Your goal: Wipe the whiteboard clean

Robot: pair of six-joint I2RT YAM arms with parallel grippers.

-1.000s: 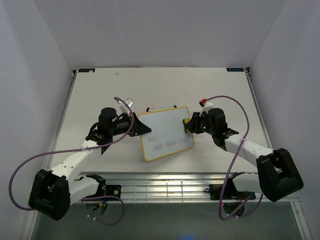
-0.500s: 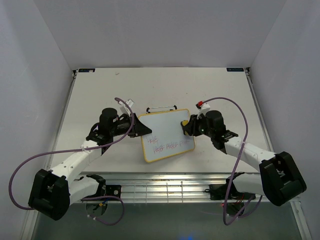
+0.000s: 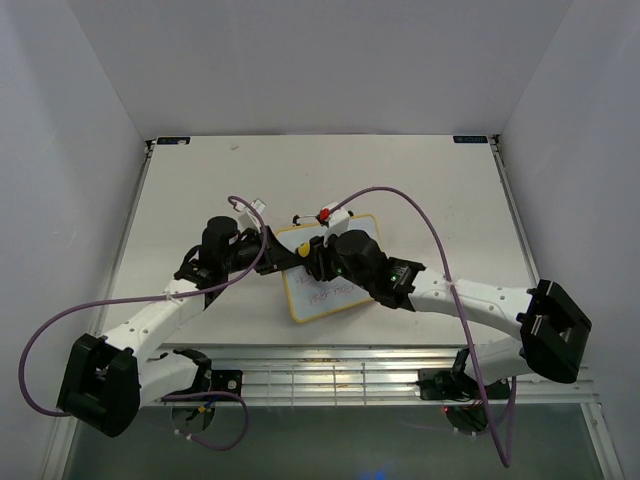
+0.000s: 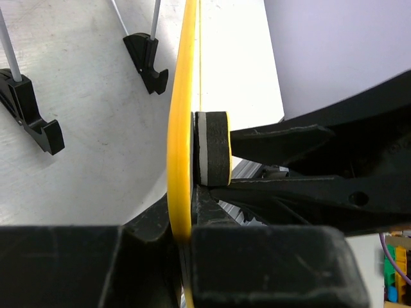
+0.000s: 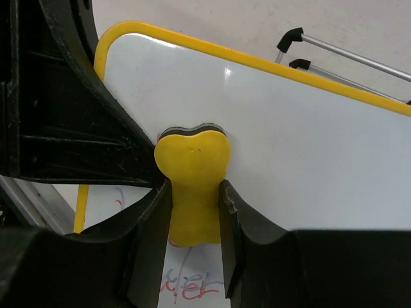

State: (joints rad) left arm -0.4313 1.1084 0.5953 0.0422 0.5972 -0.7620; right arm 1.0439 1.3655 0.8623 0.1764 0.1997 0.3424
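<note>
Centre of the top view: the left gripper [image 3: 281, 256] clamps the whiteboard [image 3: 335, 298] by its left edge, bracing it. The right gripper [image 5: 192, 218] pinches the eraser [image 5: 192, 160], pressing it flat against the board for wiping.

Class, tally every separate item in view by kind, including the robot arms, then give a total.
White rectangular yellow-framed whiteboard: 1
Yellow sponge eraser: 1
Thin silver metal stand: 1
White robot arms: 2
Total: 5
</note>
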